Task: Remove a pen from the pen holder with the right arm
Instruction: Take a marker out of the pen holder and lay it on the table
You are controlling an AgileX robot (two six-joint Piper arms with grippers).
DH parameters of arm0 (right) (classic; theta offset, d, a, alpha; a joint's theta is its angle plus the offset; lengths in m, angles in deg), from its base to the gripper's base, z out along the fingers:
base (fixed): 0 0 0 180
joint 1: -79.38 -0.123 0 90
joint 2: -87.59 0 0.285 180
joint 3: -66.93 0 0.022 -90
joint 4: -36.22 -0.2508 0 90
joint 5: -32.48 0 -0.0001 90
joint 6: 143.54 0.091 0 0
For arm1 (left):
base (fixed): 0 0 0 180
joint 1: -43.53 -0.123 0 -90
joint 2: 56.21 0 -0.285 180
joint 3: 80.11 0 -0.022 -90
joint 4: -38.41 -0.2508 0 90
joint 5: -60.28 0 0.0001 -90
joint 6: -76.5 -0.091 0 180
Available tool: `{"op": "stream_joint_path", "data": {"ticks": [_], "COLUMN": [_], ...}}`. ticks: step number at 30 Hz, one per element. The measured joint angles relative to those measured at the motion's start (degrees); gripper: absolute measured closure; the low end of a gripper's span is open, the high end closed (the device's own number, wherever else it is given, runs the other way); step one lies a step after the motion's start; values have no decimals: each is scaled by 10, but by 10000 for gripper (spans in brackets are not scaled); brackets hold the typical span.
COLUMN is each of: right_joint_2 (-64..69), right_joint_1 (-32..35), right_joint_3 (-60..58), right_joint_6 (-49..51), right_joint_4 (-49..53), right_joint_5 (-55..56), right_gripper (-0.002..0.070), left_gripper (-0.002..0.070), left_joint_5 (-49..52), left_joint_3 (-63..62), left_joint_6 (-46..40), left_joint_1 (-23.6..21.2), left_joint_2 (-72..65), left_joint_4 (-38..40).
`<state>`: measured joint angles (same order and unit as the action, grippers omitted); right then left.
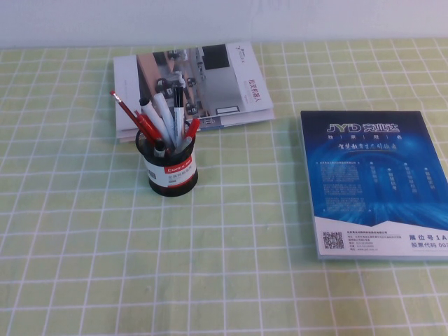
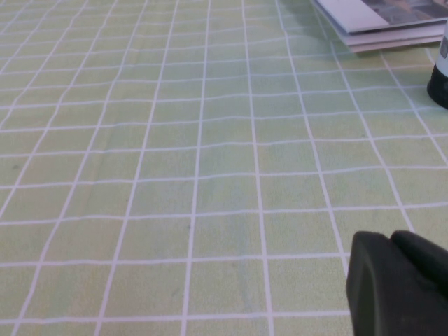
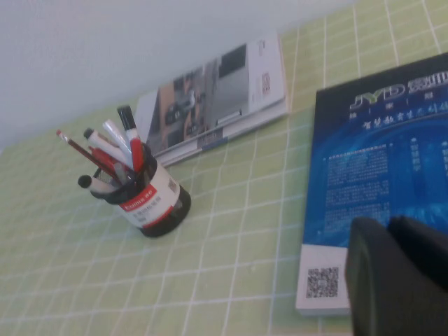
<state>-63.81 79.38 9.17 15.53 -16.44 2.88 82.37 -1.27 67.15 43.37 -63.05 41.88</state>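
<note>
A black mesh pen holder (image 1: 172, 175) with a red-and-white label stands left of centre on the green checked cloth; it shows in the right wrist view too (image 3: 155, 203). Several pens (image 1: 164, 122) stick out of it, among them red, white and black ones, and a red pencil leans to the left. My right gripper (image 3: 388, 225) is shut and empty, hovering over the near corner of a blue booklet, well away from the holder. My left gripper (image 2: 392, 241) is shut and empty above bare cloth. Neither arm appears in the high view.
A blue booklet (image 1: 374, 182) lies flat at the right. A stack of grey brochures (image 1: 192, 84) lies just behind the holder, near the back wall. The edge of the holder's base (image 2: 441, 77) shows in the left wrist view.
</note>
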Motion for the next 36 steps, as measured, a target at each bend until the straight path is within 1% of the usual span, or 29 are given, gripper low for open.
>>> {"op": "stream_joint_path", "data": {"ticks": [5, 9, 11, 13, 18, 19, 23, 25, 27, 29, 32, 33, 36], "right_joint_2": [111, 176, 205, 237, 311, 332, 410, 454, 492, 525, 568, 581, 620], "right_joint_1": [0, -1, -11, -41, -175, -216, -339, -389, -423, -449, -482, -488, -492], "right_joint_3": [58, 84, 96, 106, 129, 136, 167, 186, 202, 213, 218, 218, 218], "right_joint_6": [-67, -81, -79, -74, -52, -48, -42, -42, -42, -42, -13, 11, 119], "right_joint_4": [-5, 5, 22, 41, 79, 90, 110, 127, 142, 156, 199, 229, 363], "right_joint_5": [-18, -17, -6, 19, 114, 146, 253, 296, 329, 368, 452, 479, 560], "right_gripper": [689, 689, 689, 689, 688, 689, 689, 687, 679, 654, 587, 554, 454], "left_gripper": [680, 680, 680, 680, 680, 680, 680, 680, 680, 680, 680, 680, 680], "left_joint_5": [0, 0, 0, 0, 0, 0, 0, 0, 0, 0, 0, 0, 0], "left_joint_3": [0, 0, 0, 0, 0, 0, 0, 0, 0, 0, 0, 0, 0], "left_joint_6": [0, 0, 0, 0, 0, 0, 0, 0, 0, 0, 0, 0, 0], "left_joint_1": [0, 0, 0, 0, 0, 0, 0, 0, 0, 0, 0, 0, 0], "left_joint_2": [0, 0, 0, 0, 0, 0, 0, 0, 0, 0, 0, 0, 0], "left_joint_4": [0, 0, 0, 0, 0, 0, 0, 0, 0, 0, 0, 0, 0]}}
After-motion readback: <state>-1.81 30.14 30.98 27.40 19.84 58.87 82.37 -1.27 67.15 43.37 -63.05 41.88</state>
